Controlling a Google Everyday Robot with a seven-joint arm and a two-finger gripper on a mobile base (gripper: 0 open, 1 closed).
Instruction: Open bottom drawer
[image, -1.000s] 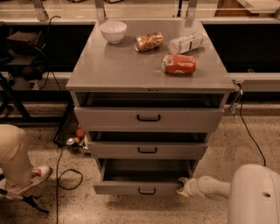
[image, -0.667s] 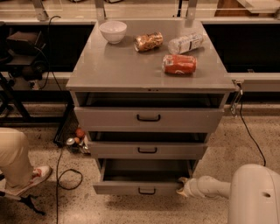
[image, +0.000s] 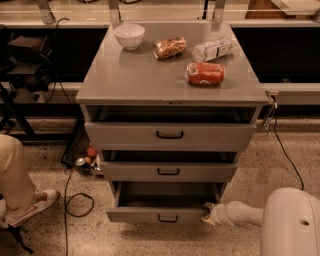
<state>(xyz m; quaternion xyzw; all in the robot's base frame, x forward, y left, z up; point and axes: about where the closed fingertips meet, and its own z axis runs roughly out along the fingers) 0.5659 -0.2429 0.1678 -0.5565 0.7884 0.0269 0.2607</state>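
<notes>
Little change is noted against the frames of a second ago; the grey metal bottom drawer (image: 145, 215), lowest of three with a small black bar handle (image: 168, 218), is seen pulled out by the same amount, its front standing forward of the two grey drawers above; the pale claw (image: 207, 212) is kept at the right end of that drawer's front, touching or just beside the corner; the claw is slightly open, though whether it is opening or closing cannot be told, its tip merging with the drawer edge; the white arm (image: 240, 214) is partly covered by the robot's rounded white body (image: 290, 225); the drawer's inside is dark and nothing can be made out there; on the grey cabinet surface (image: 125, 75) a white bowl (image: 129, 36), a crumpled brown packet (image: 169, 47), a clear plastic bottle (image: 212, 49) and a red can (image: 205, 73) are left as before; a beige trouser leg (image: 12, 175) is cut by the left edge.
</notes>
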